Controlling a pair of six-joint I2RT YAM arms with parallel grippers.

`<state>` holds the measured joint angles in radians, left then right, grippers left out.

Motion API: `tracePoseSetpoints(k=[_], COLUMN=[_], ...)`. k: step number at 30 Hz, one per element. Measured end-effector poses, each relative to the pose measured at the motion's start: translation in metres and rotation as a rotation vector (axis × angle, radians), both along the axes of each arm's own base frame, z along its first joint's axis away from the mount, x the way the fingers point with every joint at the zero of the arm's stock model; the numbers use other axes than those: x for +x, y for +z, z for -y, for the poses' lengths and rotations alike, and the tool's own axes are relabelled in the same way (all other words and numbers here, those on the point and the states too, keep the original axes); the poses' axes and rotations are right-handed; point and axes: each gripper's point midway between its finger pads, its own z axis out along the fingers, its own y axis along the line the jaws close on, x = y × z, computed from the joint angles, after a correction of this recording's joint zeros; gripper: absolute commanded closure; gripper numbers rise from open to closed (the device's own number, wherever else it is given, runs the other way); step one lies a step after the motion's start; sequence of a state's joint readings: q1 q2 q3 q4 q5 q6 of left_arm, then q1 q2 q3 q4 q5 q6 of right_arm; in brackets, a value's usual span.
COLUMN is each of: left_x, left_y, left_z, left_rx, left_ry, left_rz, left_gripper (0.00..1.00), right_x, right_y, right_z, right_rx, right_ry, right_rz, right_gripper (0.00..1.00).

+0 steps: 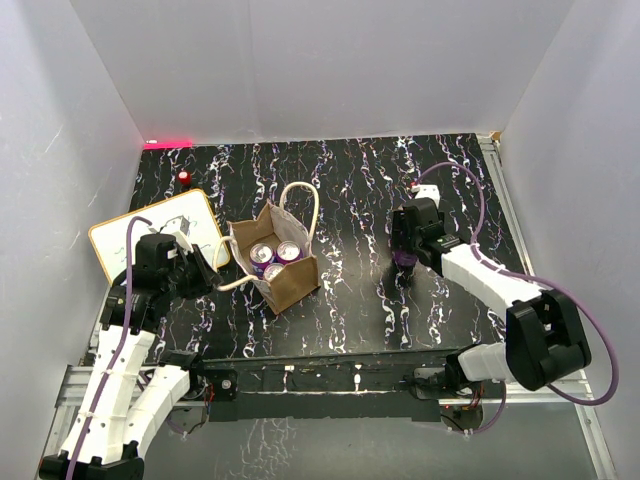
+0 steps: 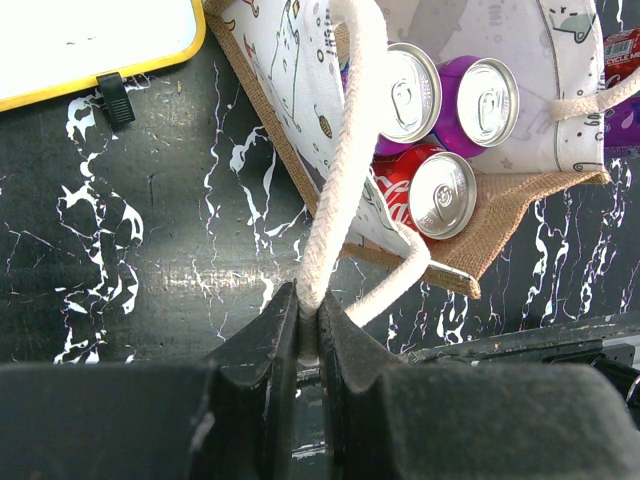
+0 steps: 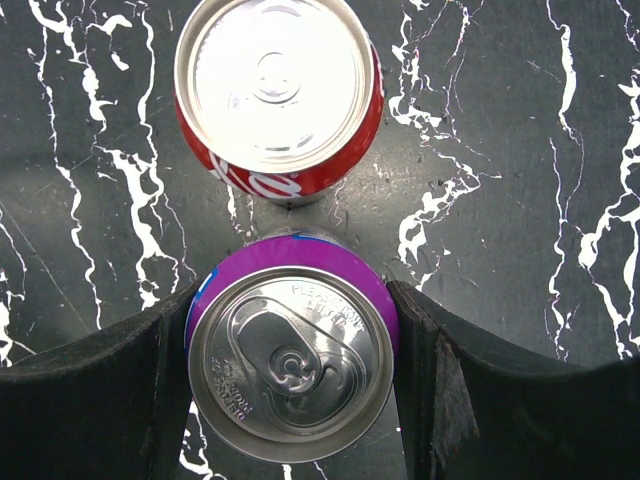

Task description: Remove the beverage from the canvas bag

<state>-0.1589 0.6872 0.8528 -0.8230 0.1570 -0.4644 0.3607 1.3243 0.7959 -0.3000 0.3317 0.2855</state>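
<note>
The tan canvas bag (image 1: 292, 282) stands open left of centre and holds three cans: two purple (image 1: 262, 254) and one red (image 2: 440, 195). My left gripper (image 1: 205, 278) is shut on the bag's near cream handle (image 2: 345, 170), and the rope is pinched between the fingertips in the left wrist view (image 2: 308, 320). My right gripper (image 1: 405, 262) is to the right of the bag, its fingers closed against both sides of an upright purple can (image 3: 290, 370). A red can (image 3: 275, 90) stands on the table just beyond it.
A yellow-rimmed whiteboard (image 1: 150, 235) lies left of the bag, close to my left arm. A small red object (image 1: 184, 177) sits at the far left. White walls enclose the black marbled table (image 1: 350, 190).
</note>
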Motion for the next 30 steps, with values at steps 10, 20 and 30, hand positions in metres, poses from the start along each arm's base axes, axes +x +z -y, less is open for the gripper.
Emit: tracePoseSetpoints(k=[10,20,30], left_x=[0.000,0.000,0.000], left_y=[0.000,0.000,0.000], left_z=[0.000,0.000,0.000], left_rx=[0.000,0.000,-0.001], left_ry=[0.000,0.000,0.000], left_rz=[0.000,0.000,0.002], left_gripper=[1.00,1.00,1.00], right_x=[0.011,0.018,0.011], right_y=[-0.010,-0.012,-0.009], right_z=[0.004,0.003,-0.004], right_rx=[0.016,0.008,0.047], right_ry=[-0.016,-0.008,0.026], right_rz=[-0.002,0.012,-0.006], right_gripper=[0.82,0.34,0.01])
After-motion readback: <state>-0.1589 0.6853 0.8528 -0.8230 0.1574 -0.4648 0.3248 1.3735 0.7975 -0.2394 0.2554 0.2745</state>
